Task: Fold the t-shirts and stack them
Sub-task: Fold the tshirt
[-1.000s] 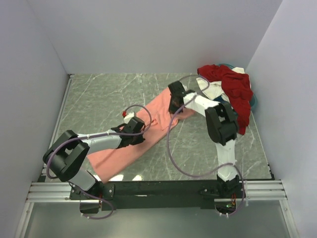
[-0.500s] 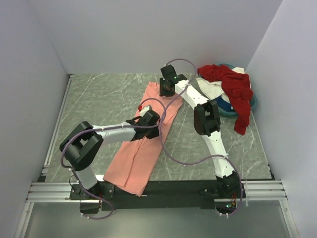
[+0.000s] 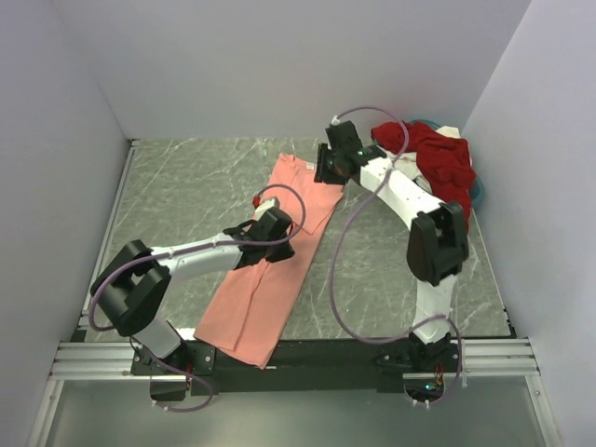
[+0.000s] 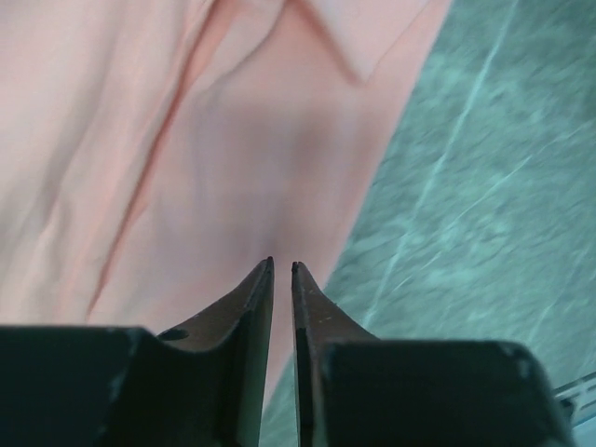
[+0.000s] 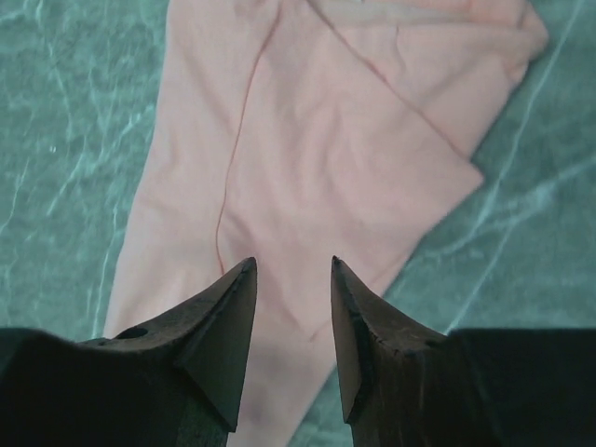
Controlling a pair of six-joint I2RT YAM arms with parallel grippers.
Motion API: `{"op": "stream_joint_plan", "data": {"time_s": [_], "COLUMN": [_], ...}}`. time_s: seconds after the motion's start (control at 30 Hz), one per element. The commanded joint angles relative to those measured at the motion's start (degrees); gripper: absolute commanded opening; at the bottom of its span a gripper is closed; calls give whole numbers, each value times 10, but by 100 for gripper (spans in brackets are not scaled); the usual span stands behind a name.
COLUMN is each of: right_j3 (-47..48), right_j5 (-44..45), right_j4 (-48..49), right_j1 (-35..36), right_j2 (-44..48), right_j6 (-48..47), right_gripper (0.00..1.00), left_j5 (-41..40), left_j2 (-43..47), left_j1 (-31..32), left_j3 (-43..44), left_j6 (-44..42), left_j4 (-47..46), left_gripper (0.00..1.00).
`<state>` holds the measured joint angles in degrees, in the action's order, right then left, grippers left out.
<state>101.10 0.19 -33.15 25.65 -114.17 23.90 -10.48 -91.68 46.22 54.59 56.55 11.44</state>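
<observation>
long folded salmon-pink cotton t-shirt (image 3: 265, 289) spread on green marbled worktop (image 3: 186, 196); left tool (image 4: 282, 266) nearly clenched, empty, over its middle; right tool (image 5: 293, 265) released above far end.

The salmon-pink t-shirt (image 3: 265, 289) lies in a long strip from the counter's (image 3: 186, 186) near edge toward the far edge, left arm (image 3: 200, 253) above its middle, right arm (image 3: 405, 194) at its far end, other t-shirts (image 3: 442, 166) heaped in the far right corner.

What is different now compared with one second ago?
The salmon-pink t-shirt swung from diagonal to nearly lengthwise, reaching the near table edge. The right end effector, open, moved farther back; the left end effector shifted slightly. The dark red t-shirt stayed.
</observation>
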Motion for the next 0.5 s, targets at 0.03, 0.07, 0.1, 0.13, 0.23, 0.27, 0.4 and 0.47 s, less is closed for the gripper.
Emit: {"op": "stream_joint_plan", "data": {"time_s": [0.03, 0.07, 0.1, 0.13, 0.23, 0.27, 0.4, 0.47], "right_j3": [-134, -156, -165, -170, -170, -166, -151, -116], "right_j5": [-26, -23, -21, -17, -16, -14, -14, -10], "right_j4": [84, 94, 97, 99, 93, 88, 88, 72], "right_j1": [18, 23, 28, 35, 38, 39, 35, 28], "right_j2": [56, 59, 57, 54, 23, 6, -35, -72], "right_j6": [46, 49, 52, 53, 57, 58, 52, 46], "right_gripper": [44, 44, 43, 43, 40, 40, 39, 39], "left_j5": [30, 29, 27, 25, 18, 19, 34, 38], "left_j2": [35, 34, 33, 28, 11, 5, -29, -53], "left_j1": [8, 12, 22, 26, 41, 43, 43, 43], "left_j3": [-46, -48, -48, -48, -48, -48, -37, -20], "left_j6": [-29, -29, -26, -22, -12, -8, 5, 5], "left_j4": [0, 7, 10, 13, 13, 11, -7, -6], "left_gripper": [18, 17, 17, 17, 16, 16, 15, 16]}}
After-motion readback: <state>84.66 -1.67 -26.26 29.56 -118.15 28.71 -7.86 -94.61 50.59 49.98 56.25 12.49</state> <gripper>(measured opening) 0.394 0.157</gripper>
